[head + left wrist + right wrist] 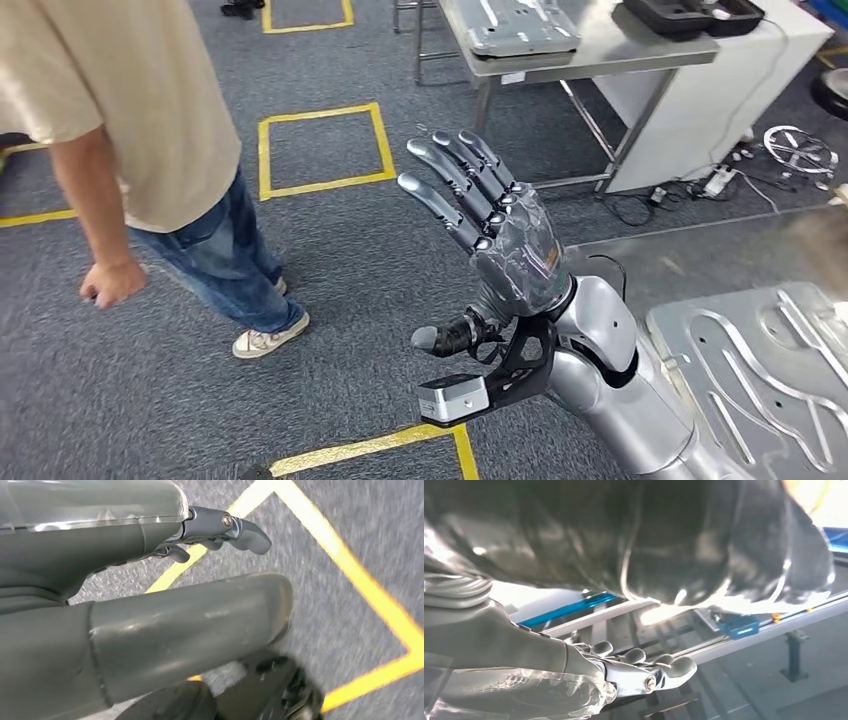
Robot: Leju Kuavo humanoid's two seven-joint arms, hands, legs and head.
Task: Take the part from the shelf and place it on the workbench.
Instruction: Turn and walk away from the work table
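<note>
Grey carpet, yellow floor squares; person [150,130] standing near. Right hand [480,215]: spread, grasping nothing. Part [760,370]: pale panel just beside that arm (seemingly unheld). Step: reach; next calls for getting to the part.

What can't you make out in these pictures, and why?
- Head view: the part is cut off by the right and bottom edges, so its full shape is unknown.
- Right wrist view: a dark, blurred mass fills the upper picture; what lies behind it is unclear.
- Head view: the person is cut off by the top edge.
</note>
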